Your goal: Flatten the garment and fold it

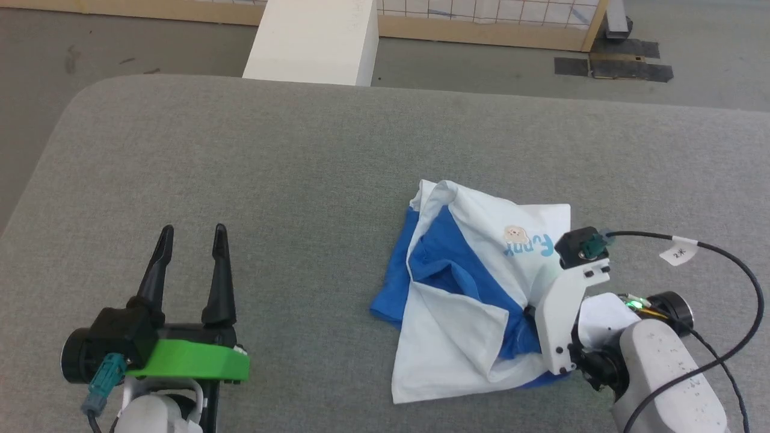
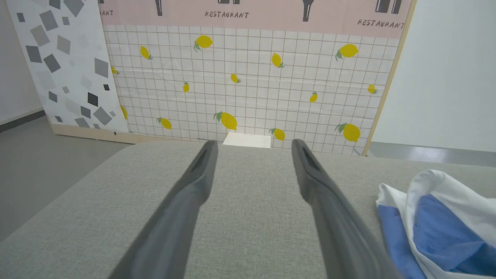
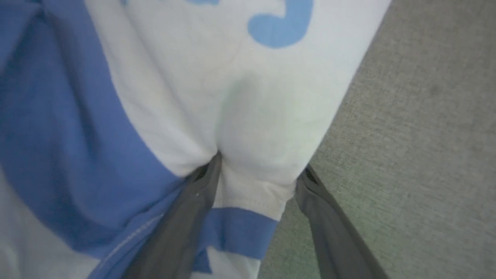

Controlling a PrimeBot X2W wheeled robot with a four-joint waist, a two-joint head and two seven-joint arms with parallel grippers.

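While the garment (image 1: 457, 337) lay crumpled, nothing yet flattened or folded, my right claw (image 3: 261, 162) straddled its white edge, spread, not pinching; my left claw (image 1: 194, 228) hung spread, empty.

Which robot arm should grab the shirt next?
The right one. The right gripper has its open fingers on either side of a white fold at the edge of the shirt. The left gripper sits open over the bare gray table, apart from the shirt.

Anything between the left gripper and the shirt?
Nothing. In the head view, a bare stretch of grey surface separates the left gripper from the garment.
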